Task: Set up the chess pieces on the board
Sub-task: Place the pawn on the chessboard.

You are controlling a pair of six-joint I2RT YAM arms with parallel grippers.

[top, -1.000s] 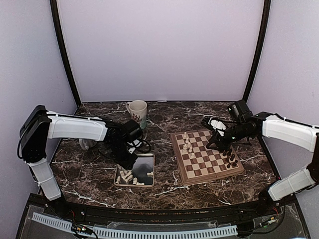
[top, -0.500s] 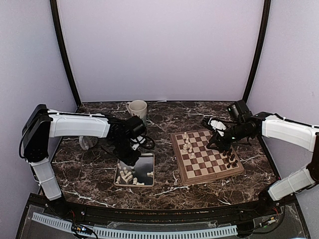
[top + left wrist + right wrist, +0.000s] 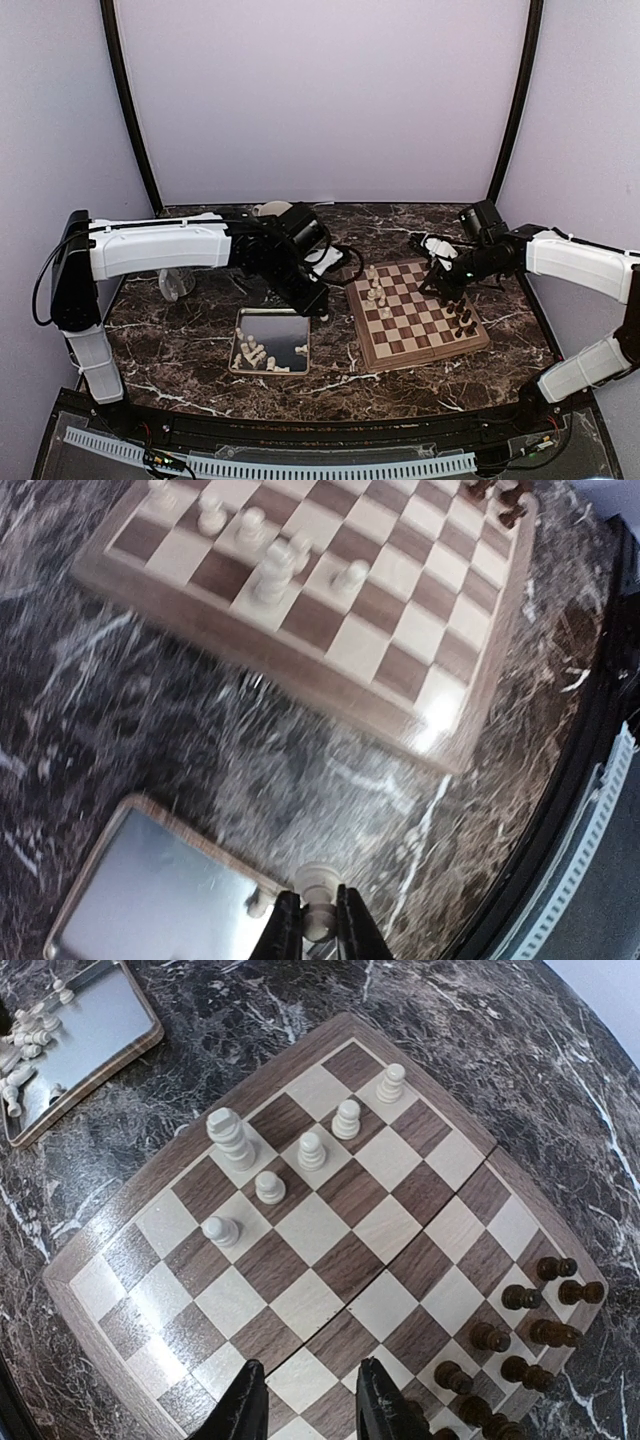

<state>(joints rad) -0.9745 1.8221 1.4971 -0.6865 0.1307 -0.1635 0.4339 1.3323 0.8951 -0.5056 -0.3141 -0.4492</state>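
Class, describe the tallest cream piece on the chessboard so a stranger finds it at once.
Start at the wooden chessboard on the marble table; six cream pieces stand near the edge facing the metal tray. The tallest cream piece is the ridged column in that group, overtopping its five stubby neighbours.

The left gripper (image 3: 312,932) pinches a cream chess piece (image 3: 316,892) over a dark marble table (image 3: 200,750), beside a silver tray (image 3: 150,890). Beyond, the chessboard (image 3: 400,630) holds several cream pieces (image 3: 270,577).

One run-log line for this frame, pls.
left gripper: shut on cream piece, above table between tray and board | right gripper: open, empty, over board | on board: six cream pieces standing
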